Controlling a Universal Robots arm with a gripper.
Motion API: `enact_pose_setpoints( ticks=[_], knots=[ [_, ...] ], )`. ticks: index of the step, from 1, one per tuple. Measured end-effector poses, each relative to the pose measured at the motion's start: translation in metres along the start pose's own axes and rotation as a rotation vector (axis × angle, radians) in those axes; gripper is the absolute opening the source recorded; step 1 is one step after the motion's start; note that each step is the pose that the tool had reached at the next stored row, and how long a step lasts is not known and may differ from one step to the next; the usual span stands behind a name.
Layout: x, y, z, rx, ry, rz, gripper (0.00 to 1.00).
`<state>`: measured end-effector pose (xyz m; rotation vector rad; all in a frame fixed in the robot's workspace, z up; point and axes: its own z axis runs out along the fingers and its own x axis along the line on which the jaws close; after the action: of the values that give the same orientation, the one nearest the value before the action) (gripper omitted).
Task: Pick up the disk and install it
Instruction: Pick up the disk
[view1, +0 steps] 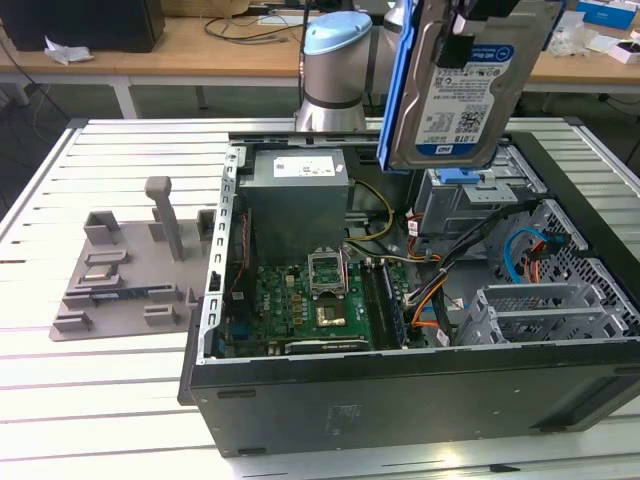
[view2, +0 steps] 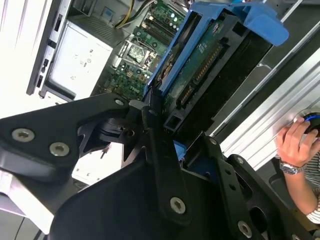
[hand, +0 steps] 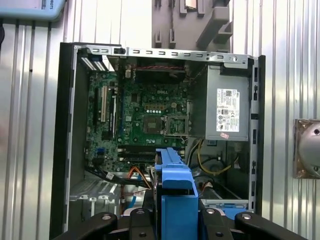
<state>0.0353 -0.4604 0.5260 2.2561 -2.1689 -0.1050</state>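
Observation:
The disk (view1: 462, 92), a silver drive with a white-and-blue label in a blue carrier (view1: 397, 90), hangs upright in the air above the back right of the open computer case (view1: 400, 375). My gripper (view1: 478, 22) is shut on its upper end. In the second wrist view the disk's green circuit-board side (view2: 200, 65) runs away from my black fingers (view2: 159, 145), which clamp it from both sides. The first wrist view looks down past the blue carrier (hand: 173, 186) into the case, with the fingers (hand: 145, 220) on either side of it.
Inside the case sit a grey power-supply box (view1: 297, 195), the motherboard (view1: 315, 300), loose cables (view1: 440, 290) and a metal drive bay (view1: 470, 205) just below the disk. A grey fixture (view1: 125, 270) lies at the exterior view's left. A person's hand (view2: 296, 145) rests by the table edge.

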Motion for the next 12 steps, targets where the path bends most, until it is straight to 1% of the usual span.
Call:
enact_pose_setpoints(
  ticks=[6,9,12],
  knots=[
    [0.0091,-0.0014,0.0005,0.0000,0.0003,0.000,0.37],
    [0.0159,-0.0018,0.0006,-0.0001,0.0014,0.000,0.37],
    [0.0286,-0.0022,0.0008,-0.0002,0.0036,0.000,0.37]
  ],
)
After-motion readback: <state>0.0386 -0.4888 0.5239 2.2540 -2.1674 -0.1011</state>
